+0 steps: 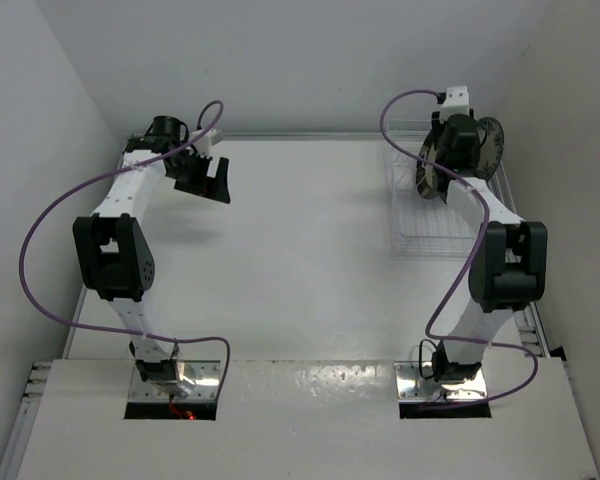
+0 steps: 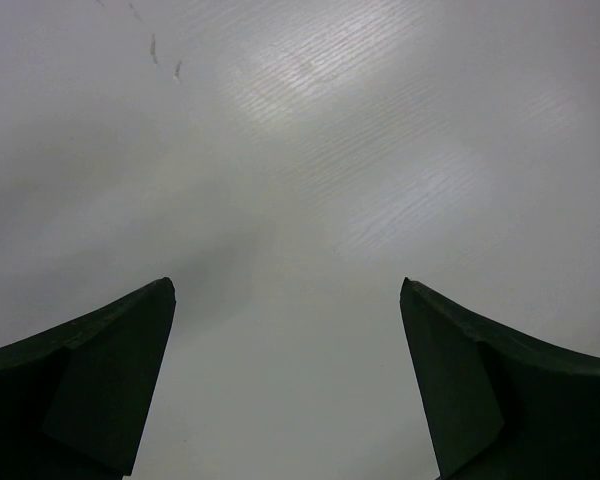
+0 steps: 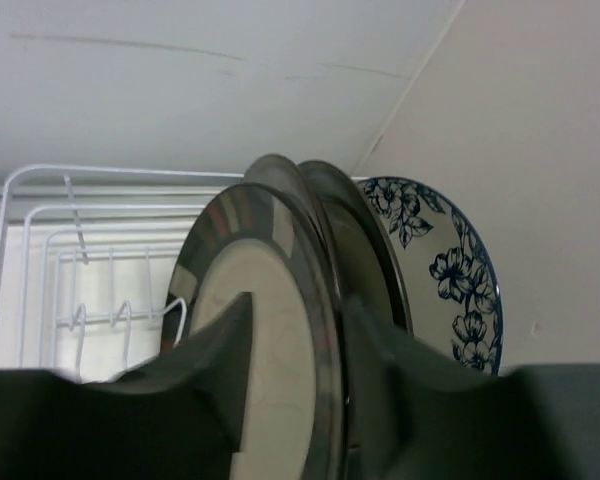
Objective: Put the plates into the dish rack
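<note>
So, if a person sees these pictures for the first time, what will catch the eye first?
Probably the plates standing on edge in the dish rack at the far right of the table: the dark-rimmed plate sits between the fingers of the right gripper, and the blue floral plate stands behind it by the wall. After that, the left gripper hangs wide open above bare table on the far left.

Four plates stand on edge, close together, in the white wire rack (image 3: 40, 230) at the far right of the desk. The nearest plate (image 3: 270, 330) has a cream centre and a dark, shiny metallic rim. Just behind it a second plate (image 3: 365, 250) shows only its dark back. The rearmost plate (image 3: 450, 280) is white with blue flowers. The rack's thin tines to their left hold nothing.
</note>
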